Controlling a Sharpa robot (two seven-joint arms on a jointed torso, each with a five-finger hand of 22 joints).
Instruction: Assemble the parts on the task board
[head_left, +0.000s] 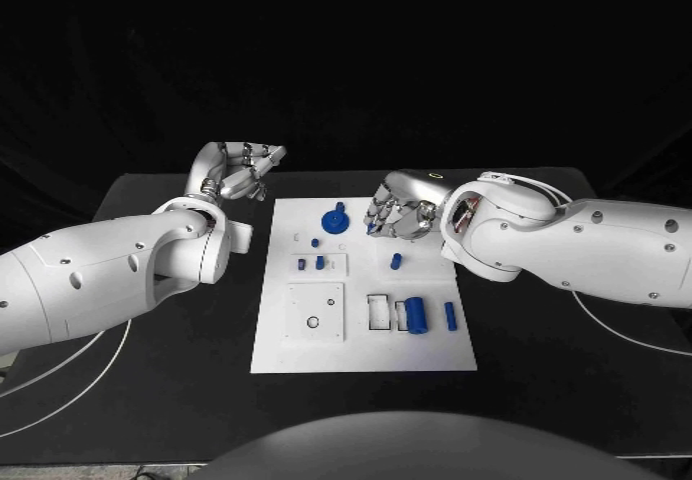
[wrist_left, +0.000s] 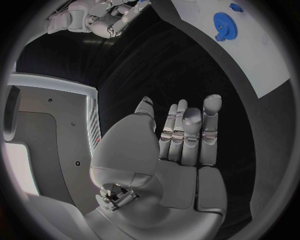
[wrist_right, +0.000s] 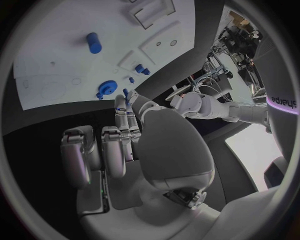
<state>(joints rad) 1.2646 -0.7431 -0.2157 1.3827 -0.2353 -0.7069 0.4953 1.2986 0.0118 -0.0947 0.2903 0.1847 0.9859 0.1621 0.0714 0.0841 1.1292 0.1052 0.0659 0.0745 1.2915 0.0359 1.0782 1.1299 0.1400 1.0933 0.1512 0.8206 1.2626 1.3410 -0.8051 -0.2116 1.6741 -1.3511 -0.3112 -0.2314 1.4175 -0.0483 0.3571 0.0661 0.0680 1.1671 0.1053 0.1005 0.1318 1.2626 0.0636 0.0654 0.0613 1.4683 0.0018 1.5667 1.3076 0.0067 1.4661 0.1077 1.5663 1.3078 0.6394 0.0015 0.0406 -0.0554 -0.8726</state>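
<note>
The task board (head_left: 364, 285), a white plate, lies in the middle of the black bench (head_left: 534, 340) between two robot hands. The right hand (head_left: 404, 215), over the board's far right edge, seems to pinch a small blue part (wrist_right: 125, 93) at its fingers (wrist_right: 122, 117); the left hand (head_left: 238, 170) hovers off the far left corner, fingers (wrist_left: 187, 130) extended and holding nothing. Assembly looks early: a blue gear (head_left: 336, 220) sits near the far edge, while a cylinder (head_left: 415, 314) and several pegs lie loose.

blue parts (head_left: 415, 314) on white task board (head_left: 433, 355), black table (head_left: 173, 380).
</note>
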